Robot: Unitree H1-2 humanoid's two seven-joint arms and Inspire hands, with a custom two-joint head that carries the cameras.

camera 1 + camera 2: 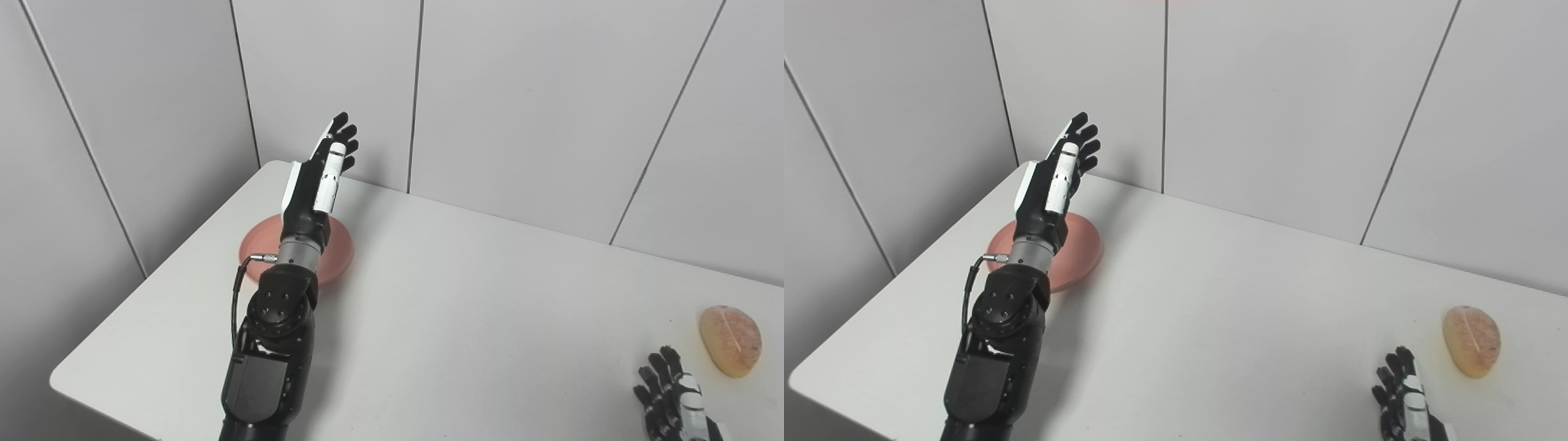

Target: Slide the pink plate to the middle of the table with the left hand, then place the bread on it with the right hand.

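So the pink plate sits near the table's far-left corner, and the left hand hovers right over it, fingers straight and spread, holding nothing. The plate lies under and just behind the palm, so it looks like a pull toward center-right. The right hand, fingers loosely apart and empty, waits beside the bread.

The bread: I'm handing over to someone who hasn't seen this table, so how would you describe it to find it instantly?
Start at the white table and go to its right end, far from the pink plate. The bread lies there just beyond the right hand, untouched. It is the only tan, oval loaf with a pale split along its top.
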